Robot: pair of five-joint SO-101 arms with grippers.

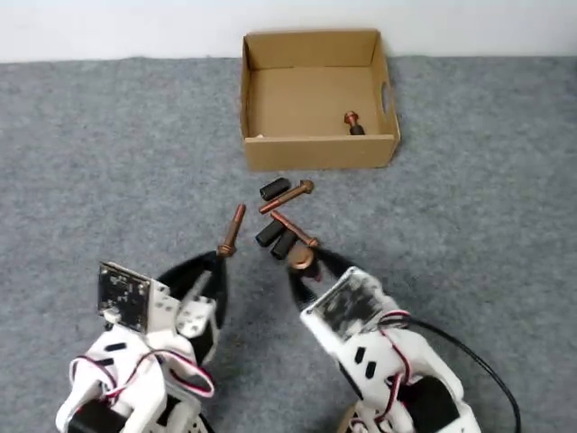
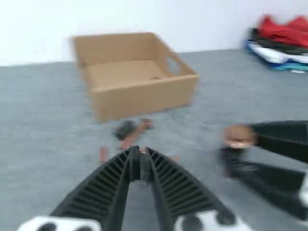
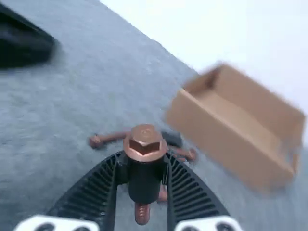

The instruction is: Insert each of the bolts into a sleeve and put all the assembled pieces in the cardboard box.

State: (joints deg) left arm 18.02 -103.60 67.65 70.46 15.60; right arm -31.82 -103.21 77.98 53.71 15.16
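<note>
My left pincer (image 2: 139, 155) and right pincer (image 3: 143, 163) are both black with ribbed inner faces, on white arms (image 1: 379, 361) trailing red, white and black wires (image 1: 394, 318). The slim bolt (image 1: 232, 227) beyond my left pincer is copper, like the hex-headed bolt (image 3: 144, 143) in the black sleeve (image 3: 143, 180) in my right, and the other loose bolts (image 1: 287, 198) and loose sleeves (image 1: 275, 189) repeat that copper and black on the mottled grey desk (image 1: 469, 198). The cardboard box (image 1: 311, 152) is plain tan against a white wall (image 1: 108, 27).
</note>
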